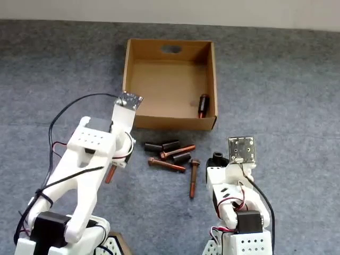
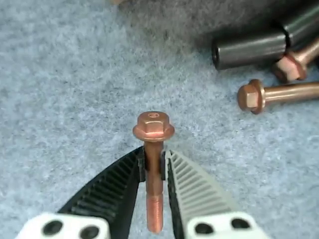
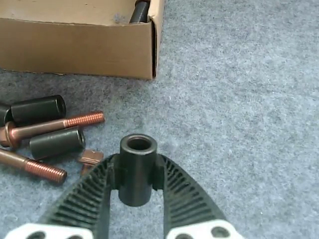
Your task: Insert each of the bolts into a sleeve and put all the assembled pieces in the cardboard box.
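The desk point(image 1: 287, 79) was covered in grey, felt-like carpet. Two white plastic arms stood at its near edge, the left arm point(image 1: 79, 175) and the right arm point(image 1: 234, 202). One cardboard box point(image 1: 171, 123) sat at the far middle. It was brown, square and open-topped, with an oval hand slot in its far wall. In its near right corner lay one assembled piece point(image 1: 202, 105), a dark sleeve with a copper bolt in it.

Four more sleeves were out on the desk, all smooth, dark, hollow cylinders. Three loose sleeves point(image 1: 171, 144) lay in a small pile just in front of the box. The held sleeve point(image 3: 138, 147) sat clamped between the ribbed fingers of the right gripper point(image 3: 135, 167), its open bore pointing outward, just right of the pile.

Four bolts were also out, copper-coloured, each with a flanged hex head and a thread at the tip. Three loose bolts point(image 1: 166, 164) lay among and beside the sleeves. The left gripper point(image 2: 153, 158) was pinched narrow on the smooth shank of the held bolt point(image 2: 153, 130), whose head stuck out past the fingertips, left of the pile.
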Robot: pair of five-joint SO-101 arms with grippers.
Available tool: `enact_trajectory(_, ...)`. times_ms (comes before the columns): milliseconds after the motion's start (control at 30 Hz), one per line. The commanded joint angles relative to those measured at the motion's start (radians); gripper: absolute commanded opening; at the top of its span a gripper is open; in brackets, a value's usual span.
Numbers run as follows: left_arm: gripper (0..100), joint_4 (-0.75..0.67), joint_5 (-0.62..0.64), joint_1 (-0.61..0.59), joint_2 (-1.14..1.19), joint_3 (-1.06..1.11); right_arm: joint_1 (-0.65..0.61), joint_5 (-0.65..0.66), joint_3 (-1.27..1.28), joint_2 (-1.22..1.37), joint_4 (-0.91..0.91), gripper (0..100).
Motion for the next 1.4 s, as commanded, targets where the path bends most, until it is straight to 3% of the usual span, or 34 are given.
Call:
enact_trajectory(0,1,0.095,-0.008,-0.005,-0.016,-0.102,-0.013,-0.008,-0.07,-0.013,0.004,0.6)
enact_trajectory(133,1,0.226,-0.008,-0.01,-0.016,-0.206,-0.036,-0.008,-0.18,-0.013,-0.004,0.6)
enact_trajectory(300,1,0.259,-0.008,-0.005,-0.018,-0.331,-0.188,-0.008,-0.232,-0.013,-0.062,0.6)
enact_trajectory(433,1,0.259,-0.003,-0.004,-0.051,-0.395,-0.232,-0.012,-0.166,-0.013,-0.251,0.6)
enact_trajectory(600,1,0.219,-0.002,-0.002,-0.275,-0.386,-0.234,-0.015,-0.058,-0.013,-0.498,0.6)
enact_trajectory(833,1,-0.057,0.0,0.035,-0.565,-0.189,-0.234,-0.017,0.025,-0.013,-0.575,0.6)
enact_trajectory(1000,1,-0.345,0.0,0.191,-0.702,-0.07,-0.257,-0.117,0.025,-0.013,-0.575,0.6)
enact_trajectory(1133,1,-0.546,0.0,0.323,-0.765,-0.012,-0.277,-0.097,0.025,-0.013,-0.576,0.6)
enact_trajectory(1267,1,-0.669,0.009,0.398,-0.769,0.044,-0.277,-0.094,0.025,-0.013,-0.578,0.6)
enact_trajectory(1367,1,-0.729,0.112,0.415,-0.768,0.093,-0.277,-0.094,0.025,-0.013,-0.578,0.6)
